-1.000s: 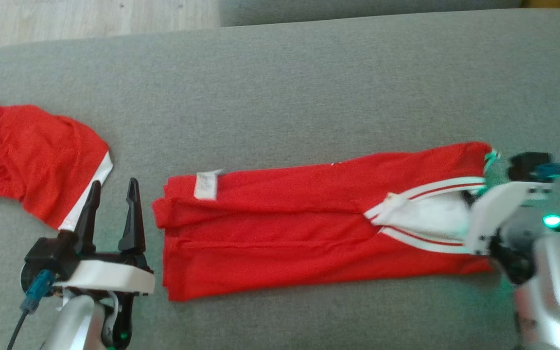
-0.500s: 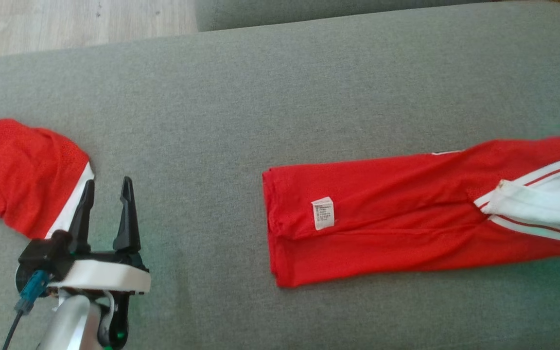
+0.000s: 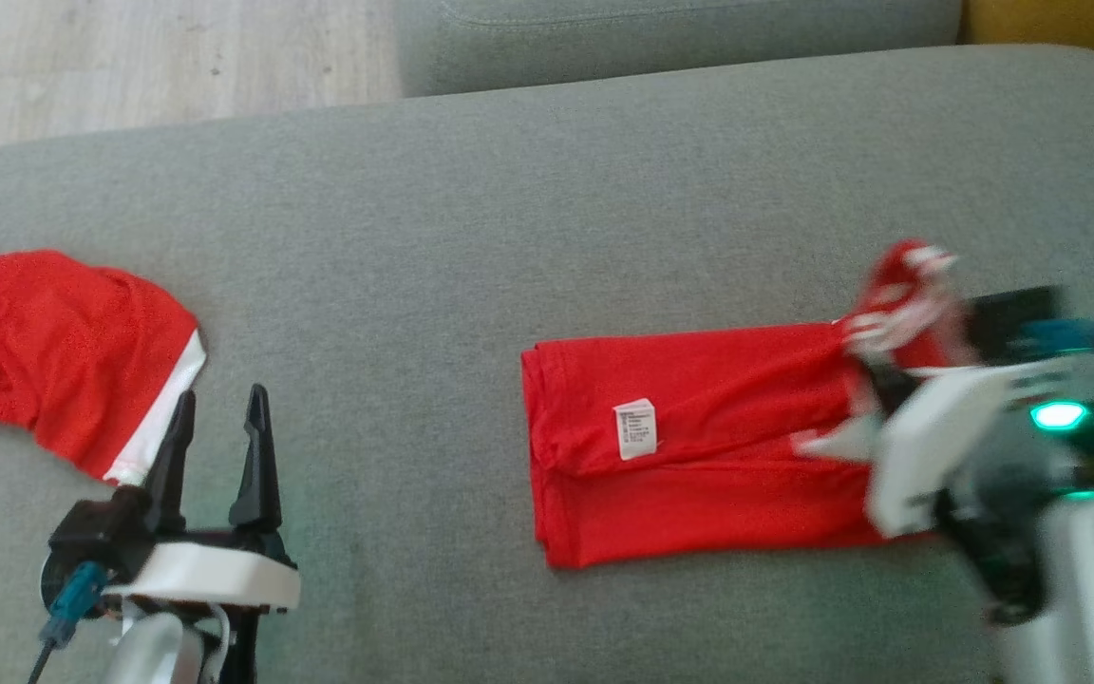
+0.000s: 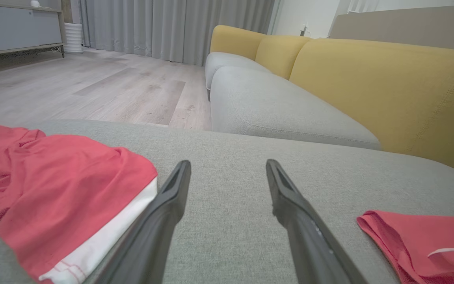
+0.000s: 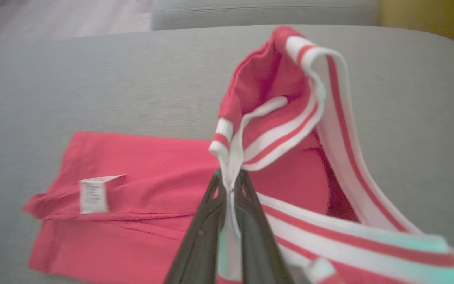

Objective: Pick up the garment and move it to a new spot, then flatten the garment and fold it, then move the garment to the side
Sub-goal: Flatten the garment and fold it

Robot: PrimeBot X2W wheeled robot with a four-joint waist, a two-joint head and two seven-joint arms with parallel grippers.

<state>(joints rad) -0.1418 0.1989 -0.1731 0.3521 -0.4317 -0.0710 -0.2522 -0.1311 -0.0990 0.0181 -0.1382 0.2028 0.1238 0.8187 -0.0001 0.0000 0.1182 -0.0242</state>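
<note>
Right wrist view: right end effector [image 5: 230,175] clamped on the striped hem [image 5: 309,118] of the red garment [image 5: 144,201], lying toward the right edge of the sofa cushion [image 3: 509,218] — folding looks in hand, so that hem should next travel over the label [image 5: 93,193] end — left end effector [image 3: 222,394] idle, spread wide.

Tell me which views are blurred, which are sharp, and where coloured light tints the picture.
Head view: the lifted end of the garment and the right gripper are motion-blurred, the left gripper is sharp. Left wrist view: sharp, with wide-angle stretching. Right wrist view: soft overall, green tint on white stripes at lower right.
</note>
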